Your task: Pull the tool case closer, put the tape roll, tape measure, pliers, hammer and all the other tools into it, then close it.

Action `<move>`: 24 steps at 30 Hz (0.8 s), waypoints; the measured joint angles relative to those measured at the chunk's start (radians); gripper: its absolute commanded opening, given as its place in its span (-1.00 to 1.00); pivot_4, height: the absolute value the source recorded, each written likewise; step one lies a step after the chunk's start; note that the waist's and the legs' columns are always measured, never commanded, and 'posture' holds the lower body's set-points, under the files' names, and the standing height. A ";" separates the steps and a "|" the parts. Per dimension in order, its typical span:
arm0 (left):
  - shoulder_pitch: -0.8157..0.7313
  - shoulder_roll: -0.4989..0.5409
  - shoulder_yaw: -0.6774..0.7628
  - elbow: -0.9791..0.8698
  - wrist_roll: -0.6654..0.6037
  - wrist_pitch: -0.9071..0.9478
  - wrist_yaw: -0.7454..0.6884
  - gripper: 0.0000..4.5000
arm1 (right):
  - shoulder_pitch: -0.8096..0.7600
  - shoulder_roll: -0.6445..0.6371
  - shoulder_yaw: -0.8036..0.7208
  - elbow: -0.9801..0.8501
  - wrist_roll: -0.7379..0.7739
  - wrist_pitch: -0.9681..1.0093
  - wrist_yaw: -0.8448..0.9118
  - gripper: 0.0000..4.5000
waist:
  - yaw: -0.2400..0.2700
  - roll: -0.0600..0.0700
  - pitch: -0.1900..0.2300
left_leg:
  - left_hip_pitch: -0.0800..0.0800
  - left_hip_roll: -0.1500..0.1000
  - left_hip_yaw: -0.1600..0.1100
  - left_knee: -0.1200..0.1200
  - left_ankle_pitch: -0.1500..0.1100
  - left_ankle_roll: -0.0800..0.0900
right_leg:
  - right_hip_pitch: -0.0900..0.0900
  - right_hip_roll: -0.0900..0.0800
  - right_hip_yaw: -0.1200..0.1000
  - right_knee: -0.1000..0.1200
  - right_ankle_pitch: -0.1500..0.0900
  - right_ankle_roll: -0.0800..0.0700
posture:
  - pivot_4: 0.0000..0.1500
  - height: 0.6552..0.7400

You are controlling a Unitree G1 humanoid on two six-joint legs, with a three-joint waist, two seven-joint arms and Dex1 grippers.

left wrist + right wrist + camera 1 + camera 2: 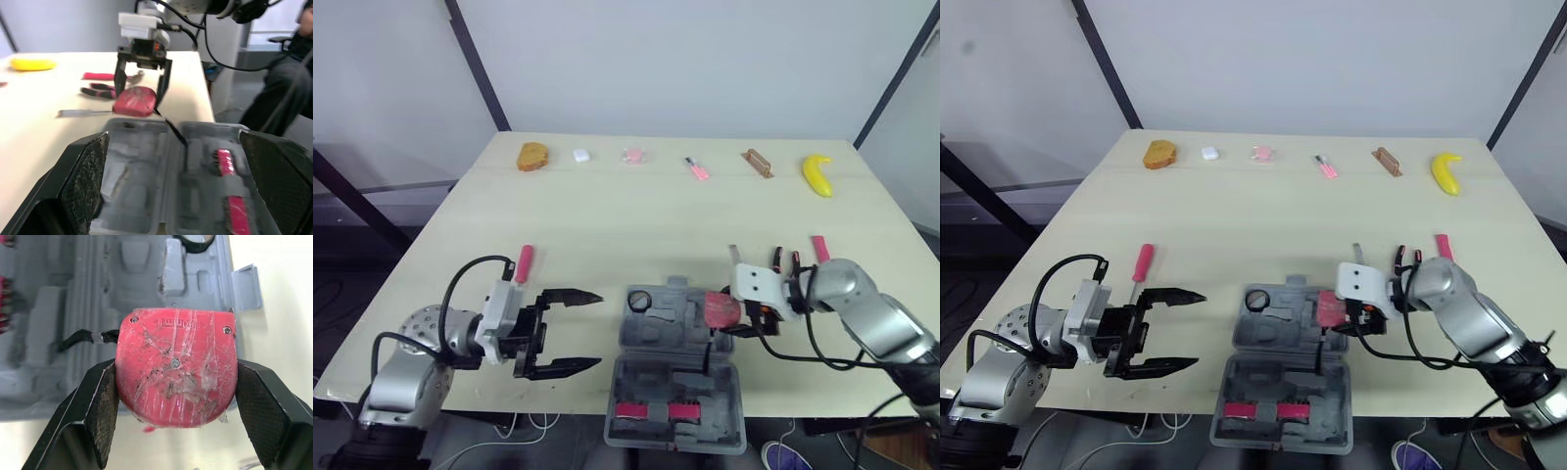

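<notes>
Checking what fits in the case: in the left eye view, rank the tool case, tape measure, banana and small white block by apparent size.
1. tool case
2. banana and tape measure: alike; banana lies farther, so unranked
3. white block

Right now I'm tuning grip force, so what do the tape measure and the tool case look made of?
The tape measure looks like hard red plastic, glossy but scuffed, with screws and lettering in its shell. The tool case looks like matte grey moulded plastic, judging by its shaped recesses.
</notes>
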 measured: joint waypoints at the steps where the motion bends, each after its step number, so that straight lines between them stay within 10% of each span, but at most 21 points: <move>1: 0.003 -0.008 0.003 -0.008 0.009 0.000 0.020 1.00 | -0.046 0.015 0.041 0.021 -0.037 0.040 -0.002 0.30 | -0.001 0.000 0.000 | 0.000 0.000 0.000 0.000 0.000 0.000 | 0.000 0.000 0.000 0.000 0.000 0.000 | 1.00 1.00; 24: 0.032 -0.023 0.022 -0.029 0.049 0.001 0.076 1.00 | -0.206 0.140 0.323 0.199 -0.307 0.108 0.070 0.30 | -0.003 0.001 0.000 | 0.000 0.000 0.000 -0.001 0.000 0.000 | 0.000 0.000 -0.001 0.000 0.000 0.000 | 1.00 1.00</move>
